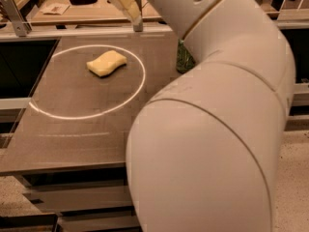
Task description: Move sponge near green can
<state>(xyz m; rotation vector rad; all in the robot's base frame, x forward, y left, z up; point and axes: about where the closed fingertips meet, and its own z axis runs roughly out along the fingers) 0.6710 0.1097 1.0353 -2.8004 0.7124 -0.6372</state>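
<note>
The pale yellow sponge (pixel 107 63) lies flat on the dark table (pixel 72 134), inside a ring of white light. Only a sliver of the green can (pixel 183 60) shows to the sponge's right; my big white arm (pixel 217 120) hides the remainder. My gripper (pixel 129 7) hangs at the top of the view, above the table's far edge, behind and slightly right of the sponge, not touching it. Nothing shows in its grasp.
The white light ring (pixel 141 83) circles the left half of the table. Behind it stands a wooden bench (pixel 58 14) with papers and a dark object. A metal bracket (pixel 13 14) sits at the far left. My arm fills the right side.
</note>
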